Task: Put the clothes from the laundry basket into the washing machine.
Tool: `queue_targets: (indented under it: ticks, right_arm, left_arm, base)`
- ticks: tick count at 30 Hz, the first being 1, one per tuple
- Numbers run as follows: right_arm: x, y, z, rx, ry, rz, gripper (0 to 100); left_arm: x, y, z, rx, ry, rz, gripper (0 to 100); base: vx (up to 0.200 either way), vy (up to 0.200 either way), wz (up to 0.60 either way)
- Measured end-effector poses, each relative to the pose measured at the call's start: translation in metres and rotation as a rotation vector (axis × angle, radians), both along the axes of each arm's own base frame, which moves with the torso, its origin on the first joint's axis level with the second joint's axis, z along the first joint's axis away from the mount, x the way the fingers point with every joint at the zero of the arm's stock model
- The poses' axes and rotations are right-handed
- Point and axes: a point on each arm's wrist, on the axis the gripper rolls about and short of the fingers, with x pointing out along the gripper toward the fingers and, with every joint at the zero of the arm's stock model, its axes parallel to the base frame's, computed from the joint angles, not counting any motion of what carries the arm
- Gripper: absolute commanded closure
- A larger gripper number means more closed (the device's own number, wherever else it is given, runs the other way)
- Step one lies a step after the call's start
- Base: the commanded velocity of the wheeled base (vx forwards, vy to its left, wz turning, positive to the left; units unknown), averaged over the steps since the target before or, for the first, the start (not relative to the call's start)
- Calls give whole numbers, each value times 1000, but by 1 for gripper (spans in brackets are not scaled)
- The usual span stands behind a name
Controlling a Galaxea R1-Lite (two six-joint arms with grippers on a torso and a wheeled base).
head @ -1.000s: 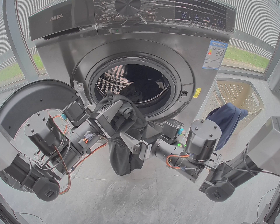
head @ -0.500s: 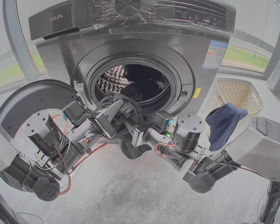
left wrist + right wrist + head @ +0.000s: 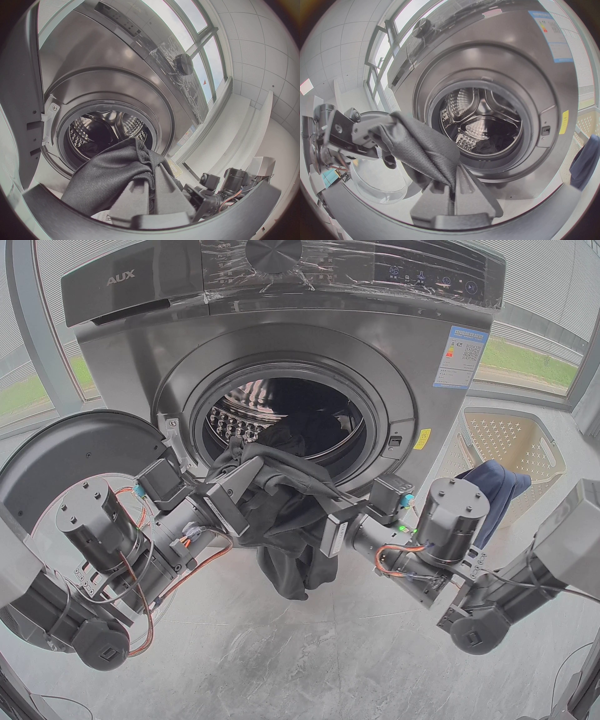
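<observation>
Black garment (image 3: 287, 552), hanging just outside drum opening (image 3: 281, 409)

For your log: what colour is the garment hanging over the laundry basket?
Navy blue; the garment shows best in the head view.

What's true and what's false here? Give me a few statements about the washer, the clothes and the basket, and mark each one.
1. The washer door is open. True.
2. The left tool and right tool both grip the dark garment. True.
3. The dark garment lies fully inside the drum. False: it hangs outside, before the opening.
4. The drum is empty. False: dark clothes lie in it.
5. The basket stands on the robot's left. False: it is on the right, a blue garment draped over its rim.
</observation>
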Motion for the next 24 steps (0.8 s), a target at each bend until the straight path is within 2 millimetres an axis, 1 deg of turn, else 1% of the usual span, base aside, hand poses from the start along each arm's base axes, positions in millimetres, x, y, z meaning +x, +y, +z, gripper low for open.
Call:
queue_targets:
  ticks: [4, 7, 12, 20, 21, 24]
  right_arm:
    - [-10, -13, 7, -7, -1, 12, 100]
    - [-11, -20, 9, -7, -2, 3, 100]
    - [-6, -30, 15, 6, -18, -27, 100]
    - [-3, -33, 25, 34, -49, -45, 100]
    - [-3, -33, 27, 38, -53, -44, 100]
    - [-8, -34, 36, 60, -77, -37, 100]
  left_arm:
    - [1, 0, -2, 3, 4, 1, 100]
    - [1, 0, -2, 5, 5, 1, 100]
    - [1, 0, -3, 7, 9, 0, 100]
    - [-3, 0, -10, 25, 34, -24, 100]
    - [-4, 0, -11, 30, 39, -32, 0]
    - [-8, 1, -19, 55, 68, -58, 0]
  base:
    - [0, 0, 0]
    - [0, 0, 0]
    - [0, 0, 0]
    - [0, 0, 0]
    - [0, 0, 0]
    - [0, 0, 0]
